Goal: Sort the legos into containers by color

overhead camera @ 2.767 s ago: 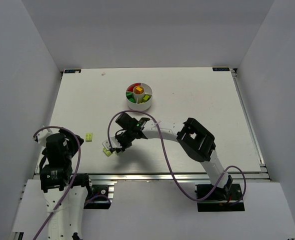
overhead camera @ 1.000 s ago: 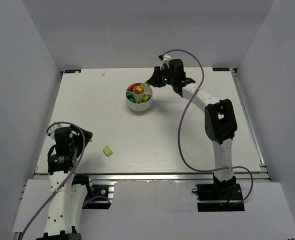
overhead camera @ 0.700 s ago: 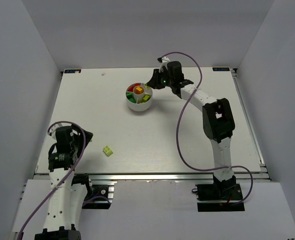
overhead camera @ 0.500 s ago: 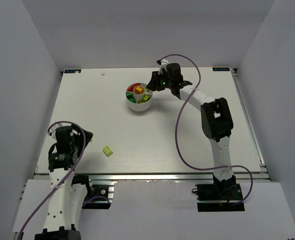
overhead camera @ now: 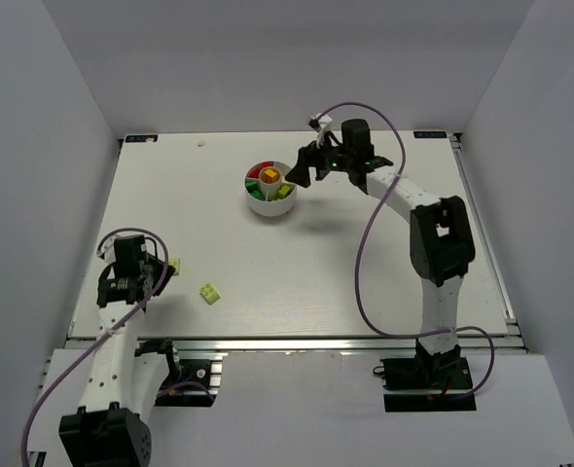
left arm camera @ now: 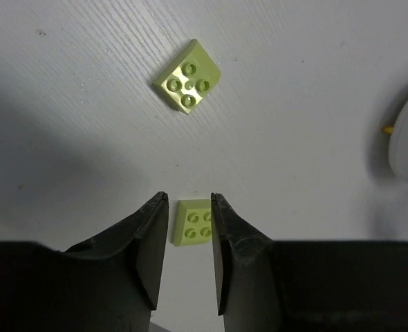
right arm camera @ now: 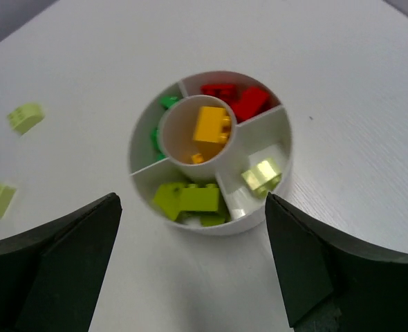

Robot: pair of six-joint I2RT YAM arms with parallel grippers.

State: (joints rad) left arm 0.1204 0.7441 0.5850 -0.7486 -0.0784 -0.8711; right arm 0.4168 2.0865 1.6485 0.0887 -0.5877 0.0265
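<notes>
Holds the left arm (overhead camera: 112,326) low at the near left, wrist tipped down toward the tabletop (overhead camera: 365,263). Aims the empty left gripper at a pale lime lego (left arm camera: 193,223), fingers (left arm camera: 152,242) set to a narrow gap. Stretches the right arm (overhead camera: 441,243) far forward, elbow bent, forearm angling leftward. Points the right gripper (right arm camera: 192,204) nearly level, fingers spread wide and empty.

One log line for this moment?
left gripper jaws: part open above small lime plastic brick | right gripper jaws: open above round white plastic dish

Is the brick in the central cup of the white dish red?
No, the central cup holds an orange-yellow brick; the red bricks lie outside it.
</notes>
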